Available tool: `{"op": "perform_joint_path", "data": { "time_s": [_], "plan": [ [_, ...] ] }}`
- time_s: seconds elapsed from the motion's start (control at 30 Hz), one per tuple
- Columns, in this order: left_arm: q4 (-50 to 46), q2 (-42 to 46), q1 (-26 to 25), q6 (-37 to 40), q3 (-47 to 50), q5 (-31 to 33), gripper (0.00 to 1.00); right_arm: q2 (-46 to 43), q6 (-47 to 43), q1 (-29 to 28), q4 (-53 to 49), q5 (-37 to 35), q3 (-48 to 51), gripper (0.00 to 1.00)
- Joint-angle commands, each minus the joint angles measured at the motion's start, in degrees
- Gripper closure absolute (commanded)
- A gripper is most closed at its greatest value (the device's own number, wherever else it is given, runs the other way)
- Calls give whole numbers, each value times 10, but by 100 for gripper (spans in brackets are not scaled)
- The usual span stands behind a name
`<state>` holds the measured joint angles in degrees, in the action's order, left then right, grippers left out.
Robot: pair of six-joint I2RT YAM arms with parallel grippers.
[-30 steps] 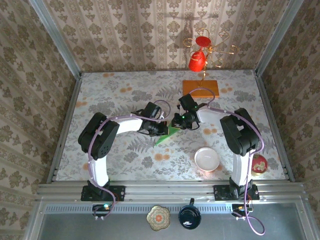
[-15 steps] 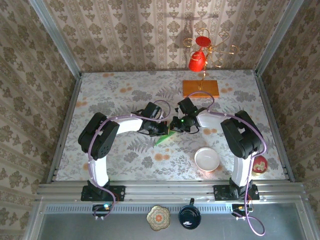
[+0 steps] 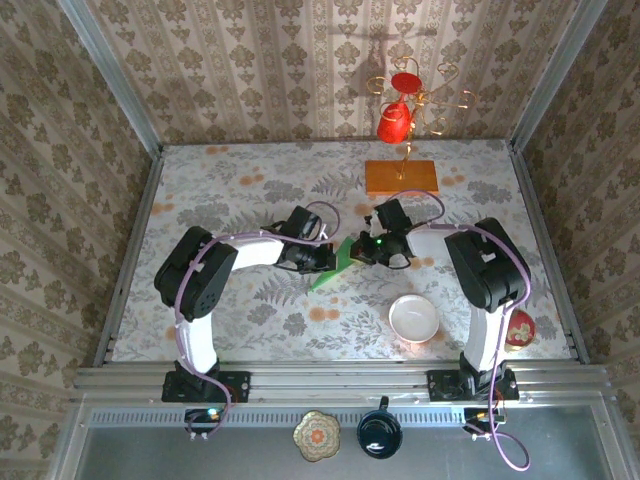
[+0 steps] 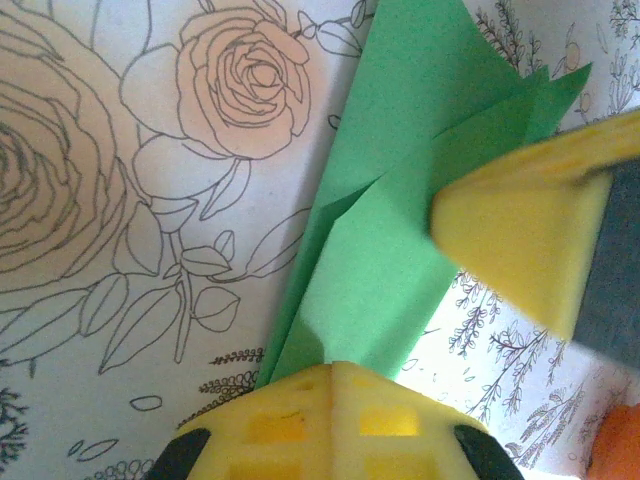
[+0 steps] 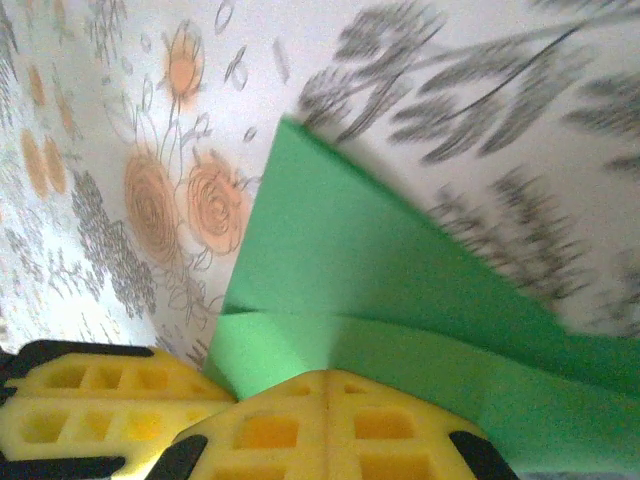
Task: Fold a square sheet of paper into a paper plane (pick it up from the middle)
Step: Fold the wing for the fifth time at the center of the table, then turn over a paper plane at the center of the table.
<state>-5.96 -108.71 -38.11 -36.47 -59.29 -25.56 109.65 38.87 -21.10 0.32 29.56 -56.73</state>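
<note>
Top external view: two robot arms reached inward over a flower-patterned surface (image 3: 230,190) and met near its middle. The left hand (image 3: 326,258) and the right hand (image 3: 357,250) sat just beside each other, and both were clenched on the same piece of folded green paper (image 3: 328,274). The paper ran from between the two hands toward the near-left, past the left hand, and narrowed to a point. Whether that point rested on the surface could not be told. A white bowl (image 3: 414,319) stood on the near side of the right hand, apart from it. An orange slab (image 3: 401,177) lay beyond the right hand, toward the back wall, with a red cup (image 3: 393,122) hanging on a wire stand (image 3: 440,100) behind it.

Left wrist view: the left hand (image 4: 335,372) had its yellow fingers (image 4: 280,425) pressed together on one end of the paper (image 4: 400,140). The paper spread away from them in overlapping layers with a crease along its length. A yellow finger of the right hand (image 4: 515,245) covered the paper's right side, just ahead of the left hand.

Right wrist view: the right hand (image 5: 327,378) was closed on a folded edge of the paper (image 5: 340,250), whose layers fanned up and to the right. A yellow finger of the left hand (image 5: 90,410) sat just to its left, at the paper's corner.
</note>
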Motion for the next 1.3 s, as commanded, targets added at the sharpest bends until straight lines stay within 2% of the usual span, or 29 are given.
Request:
{"op": "perform_joint_path", "data": {
  "time_s": [0.0, 0.23, 0.43, 0.5, 0.67, 0.8, 0.87, 1.03, 1.17, 1.27],
  "plan": [
    [-109, -35, 18, 3, 47, 83, 100, 27, -1, 59, 17, -64, 12, 95],
    [-99, -30, 18, 9, 37, 63, 100, 14, -2, 107, 14, -61, 3, 94],
    [-90, 22, 16, 20, -21, 4, 100, -89, 1, 106, -15, -79, 24, 88],
    [-84, 50, 17, 15, -38, -9, 96, -125, 6, 103, -37, -92, 34, 83],
    [-85, 129, 39, 3, -28, -2, 76, -204, 25, 76, -96, -131, 62, 64],
    [-108, 197, 83, 6, 20, 20, 55, -237, 50, 41, -161, -168, 57, 57],
    [-132, 232, 104, 36, 45, 39, 39, -234, 66, 16, -211, -182, 36, 55],
    [-187, 322, 153, 72, 104, 99, 13, -186, 109, -71, -280, -226, -28, 42],
    [-200, 386, 183, 81, 141, 117, 1, -133, 159, -134, -296, -267, -84, 35],
    [-203, 413, 201, 92, 160, 116, 0, -93, 191, -167, -315, -306, -130, 33]
  ]
}}
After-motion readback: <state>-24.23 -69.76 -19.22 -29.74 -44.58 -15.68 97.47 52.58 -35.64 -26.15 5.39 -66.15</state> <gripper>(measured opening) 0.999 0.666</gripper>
